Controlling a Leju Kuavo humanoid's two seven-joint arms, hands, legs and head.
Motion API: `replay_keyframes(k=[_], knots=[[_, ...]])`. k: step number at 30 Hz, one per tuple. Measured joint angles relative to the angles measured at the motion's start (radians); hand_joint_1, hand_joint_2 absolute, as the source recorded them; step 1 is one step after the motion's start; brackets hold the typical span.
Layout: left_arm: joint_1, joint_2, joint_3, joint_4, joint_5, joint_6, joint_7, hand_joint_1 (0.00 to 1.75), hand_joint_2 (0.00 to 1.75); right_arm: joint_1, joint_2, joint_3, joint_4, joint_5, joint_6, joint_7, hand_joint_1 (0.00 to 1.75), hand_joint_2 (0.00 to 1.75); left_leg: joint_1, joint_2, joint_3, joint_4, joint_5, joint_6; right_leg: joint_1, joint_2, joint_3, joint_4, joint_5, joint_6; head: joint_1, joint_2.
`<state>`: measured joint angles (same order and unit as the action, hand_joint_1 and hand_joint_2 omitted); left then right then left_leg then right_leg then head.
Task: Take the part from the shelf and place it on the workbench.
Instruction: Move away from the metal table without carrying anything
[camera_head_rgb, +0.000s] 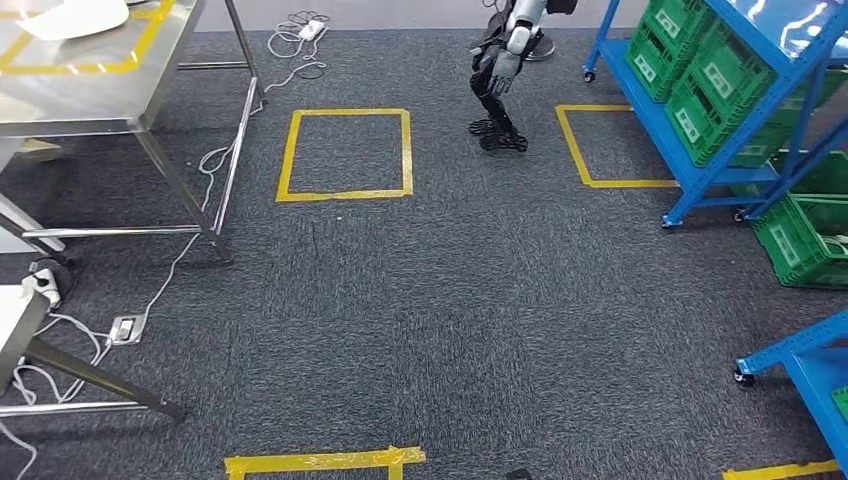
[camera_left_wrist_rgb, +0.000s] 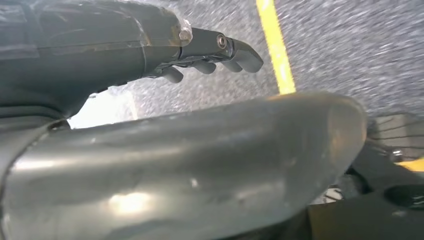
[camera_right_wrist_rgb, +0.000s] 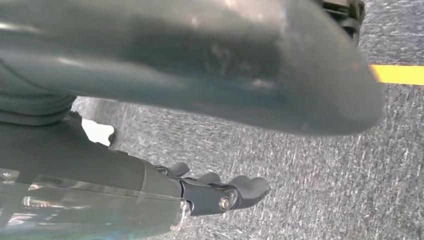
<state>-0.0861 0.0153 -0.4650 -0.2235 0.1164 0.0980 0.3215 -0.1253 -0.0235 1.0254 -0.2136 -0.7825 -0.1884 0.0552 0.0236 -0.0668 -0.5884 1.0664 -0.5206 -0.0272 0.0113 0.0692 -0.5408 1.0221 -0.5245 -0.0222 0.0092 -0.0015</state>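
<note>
- No writing, number or brand can be read anywhere.
- The green crates (camera_head_rgb: 700, 85) on the blue shelf (camera_head_rgb: 690, 170) carry white labels, too small and blurred to make out.
- The yellow tape squares (camera_head_rgb: 345, 155) on the carpet bear no text.

a blue metal shelf (camera_head_rgb: 700, 160) on castors stands at the right on the grey carpet, green crates (camera_head_rgb: 715, 85) on its tilted tiers, with the steel workbench (camera_head_rgb: 90, 95) well apart at far left.
</note>
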Motion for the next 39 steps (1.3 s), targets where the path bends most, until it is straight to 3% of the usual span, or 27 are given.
replay_keyframes(k=[1,3,5,8,9,10,11,13,14,16,18,20,21,22,24,25,26,28,29,31,33,35,37,39], knots=[[0.000,0.000,0.000,0.000,0.001,0.000,0.000,0.00,0.00,-0.001,0.000,0.000,0.000,0.000,0.000,0.000,0.00,0.00,-0.001,-0.005,0.006,-0.010,-0.006,0.004,-0.002,0.009,-0.003,0.003,-0.002,0.006,-0.002,0.000],[0.001,0.001,0.000,0.000,0.002,0.000,0.001,0.00,0.00,0.000,0.000,0.000,0.000,-0.001,0.001,0.001,0.00,0.00,-0.003,0.013,0.012,-0.019,-0.007,0.012,-0.006,0.024,-0.007,0.003,-0.003,0.015,-0.002,0.000],[0.001,0.003,-0.001,0.000,0.002,0.000,0.002,0.00,0.00,0.001,0.000,0.000,0.000,-0.001,0.002,0.002,0.00,0.00,-0.001,0.036,0.019,-0.025,-0.007,0.022,-0.007,0.002,-0.023,0.034,-0.023,0.026,0.002,0.000],[0.001,0.004,-0.004,0.000,0.002,0.000,0.001,0.00,0.00,-0.003,0.002,0.000,0.000,-0.001,0.003,0.003,0.00,0.00,-0.005,0.077,0.029,-0.029,-0.016,0.033,-0.013,-0.050,-0.111,0.194,-0.090,0.041,0.022,0.000],[0.001,0.005,-0.005,0.000,0.002,0.000,0.001,0.00,0.00,-0.003,0.003,0.000,0.000,-0.001,0.003,0.003,0.00,0.00,-0.006,0.089,0.032,-0.029,-0.019,0.034,-0.016,-0.057,-0.137,0.237,-0.098,0.043,0.025,0.000],[0.001,0.005,-0.007,0.000,0.002,0.000,0.002,0.00,0.00,0.000,0.003,0.000,0.000,-0.001,0.003,0.003,0.00,0.00,-0.007,0.100,0.036,-0.029,-0.023,0.034,-0.017,-0.061,-0.150,0.251,-0.089,0.043,0.028,0.000],[0.001,0.006,-0.008,0.000,0.003,0.000,0.002,0.00,0.00,0.002,0.003,0.000,0.000,-0.001,0.003,0.003,0.00,0.00,-0.008,0.109,0.040,-0.029,-0.027,0.033,-0.018,-0.065,-0.144,0.231,-0.063,0.041,0.031,0.000],[-0.001,0.005,-0.008,0.000,0.005,0.000,0.001,0.00,0.00,0.005,0.003,0.000,0.000,-0.002,0.003,0.002,0.00,0.00,-0.008,0.123,0.050,-0.029,-0.034,0.029,-0.013,-0.084,-0.095,0.120,0.006,0.031,0.038,0.000],[-0.003,0.005,-0.008,0.000,0.006,0.000,0.000,0.00,0.00,0.004,0.003,0.000,0.000,-0.002,0.003,0.002,0.00,0.00,-0.008,0.128,0.053,-0.030,-0.037,0.025,-0.008,-0.097,-0.069,0.066,0.025,0.024,0.040,0.000],[-0.004,0.004,-0.010,0.000,0.009,0.000,0.000,0.00,0.00,0.000,0.002,0.000,0.000,-0.002,0.003,0.002,0.00,0.00,-0.007,0.140,0.055,-0.031,-0.041,0.016,0.004,-0.114,-0.046,0.015,0.027,0.012,0.042,0.000],[-0.006,0.002,-0.014,0.000,0.012,0.001,-0.001,0.00,0.00,0.002,0.002,0.000,0.000,-0.002,0.002,0.002,0.00,0.00,-0.003,0.149,0.060,-0.033,-0.046,0.005,0.008,-0.105,-0.041,0.000,0.028,0.003,0.044,0.000],[-0.006,0.002,-0.017,-0.001,0.015,0.002,-0.002,0.00,0.00,0.004,0.001,0.000,0.000,-0.002,0.002,0.002,0.00,0.00,-0.001,0.114,0.055,-0.006,-0.069,-0.001,0.003,-0.093,-0.027,-0.020,0.035,-0.006,0.040,0.000],[-0.006,0.002,-0.018,-0.002,0.016,0.002,-0.002,0.00,0.00,0.003,0.001,0.000,0.000,-0.002,0.002,0.002,0.00,0.00,0.000,0.090,0.037,0.035,-0.092,-0.003,0.000,-0.086,-0.020,-0.028,0.038,-0.010,0.036,0.000],[-0.005,0.001,-0.019,-0.002,0.018,0.003,-0.003,0.00,0.00,0.001,0.000,0.000,0.001,-0.002,0.001,0.002,0.00,0.00,-0.001,0.068,0.007,0.093,-0.119,-0.004,0.000,-0.079,-0.017,-0.030,0.038,-0.014,0.030,0.000],[-0.003,0.002,-0.022,-0.002,0.019,0.002,-0.002,0.00,0.00,-0.001,0.001,0.000,0.001,-0.002,0.001,0.002,0.00,0.00,-0.002,0.060,-0.058,0.200,-0.152,-0.006,0.001,-0.061,-0.015,-0.028,0.034,-0.017,0.021,0.000],[-0.002,0.003,-0.023,-0.002,0.020,0.002,-0.002,0.00,0.00,0.000,0.001,0.000,0.001,-0.002,0.001,0.002,0.00,0.00,-0.002,0.061,-0.074,0.215,-0.143,-0.007,0.001,-0.051,-0.013,-0.026,0.031,-0.017,0.018,0.000],[-0.001,0.003,-0.024,-0.001,0.020,0.002,-0.002,0.00,0.00,0.001,0.002,0.000,0.001,-0.002,0.001,0.002,0.00,0.00,-0.002,0.059,-0.073,0.191,-0.112,-0.008,0.000,-0.040,-0.011,-0.022,0.028,-0.015,0.015,0.000],[0.000,0.004,-0.024,-0.001,0.020,0.002,-0.001,0.00,0.00,0.002,0.002,0.000,0.001,-0.002,0.002,0.002,0.00,0.00,0.003,0.029,-0.034,0.082,-0.036,-0.010,-0.003,-0.019,-0.011,-0.008,0.017,-0.005,0.007,0.000],[0.000,0.004,-0.024,-0.001,0.020,0.002,-0.002,0.00,0.00,0.001,0.002,0.000,0.001,-0.003,0.002,0.002,0.00,0.00,0.005,0.008,-0.014,0.034,-0.015,-0.009,-0.004,-0.009,-0.014,0.001,0.010,0.001,0.002,0.000],[0.000,0.004,-0.024,-0.001,0.021,0.002,-0.002,0.00,0.00,-0.001,0.002,0.000,0.001,-0.002,0.002,0.002,0.00,0.00,0.006,-0.015,0.004,-0.003,-0.014,-0.002,-0.007,0.009,-0.022,0.012,0.004,0.013,-0.004,0.000],[0.000,0.005,-0.024,-0.001,0.022,0.002,-0.002,0.00,0.00,-0.001,0.001,0.000,0.001,-0.002,0.002,0.002,0.00,0.00,0.004,0.006,0.008,-0.008,-0.014,0.009,-0.011,0.027,-0.027,0.012,0.005,0.023,-0.004,0.000],[0.000,0.006,-0.024,-0.001,0.024,0.003,-0.003,0.00,0.00,0.000,0.001,0.000,0.001,-0.002,0.002,0.001,0.00,0.00,0.006,0.030,0.013,-0.014,-0.015,0.019,-0.010,0.006,-0.042,0.044,-0.016,0.032,0.005,0.000],[0.001,0.007,-0.024,-0.001,0.025,0.003,-0.004,0.00,0.00,-0.003,0.002,0.000,0.001,-0.002,0.001,0.001,0.00,0.00,0.004,0.059,0.018,-0.017,-0.018,0.027,-0.010,-0.040,-0.096,0.151,-0.072,0.041,0.022,0.000],[0.001,0.007,-0.024,-0.001,0.026,0.003,-0.005,0.00,0.00,-0.004,0.003,0.000,0.000,-0.002,0.001,0.001,0.00,0.00,-0.001,0.089,0.019,-0.017,-0.023,0.031,-0.013,-0.062,-0.160,0.269,-0.114,0.046,0.033,0.000]])
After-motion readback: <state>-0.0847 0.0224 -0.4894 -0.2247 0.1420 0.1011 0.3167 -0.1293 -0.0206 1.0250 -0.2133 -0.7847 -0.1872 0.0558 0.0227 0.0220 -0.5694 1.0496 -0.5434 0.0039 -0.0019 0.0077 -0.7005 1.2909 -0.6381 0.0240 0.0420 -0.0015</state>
